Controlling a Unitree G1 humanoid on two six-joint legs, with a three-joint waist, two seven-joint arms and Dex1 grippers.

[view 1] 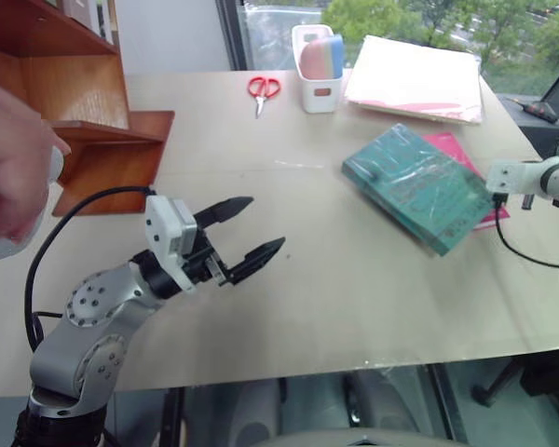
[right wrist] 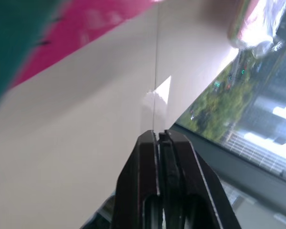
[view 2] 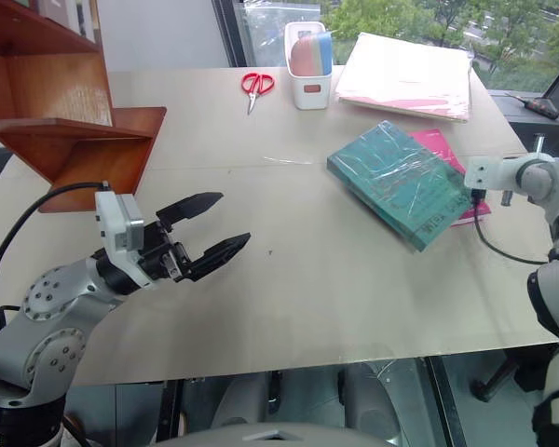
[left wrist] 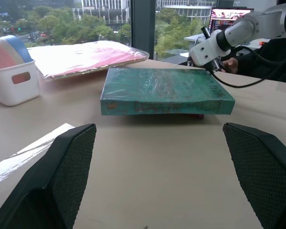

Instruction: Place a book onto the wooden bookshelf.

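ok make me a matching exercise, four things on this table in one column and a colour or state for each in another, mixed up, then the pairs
Things:
1. book
2. scissors
3. left tool
4. right tool

Colour or state:
A. red handles
B. fingers pressed shut, holding nothing
C. teal-green cover under glossy wrap
D. fingers spread wide, nothing between them

Pairs: 1-C, 2-A, 3-D, 4-B
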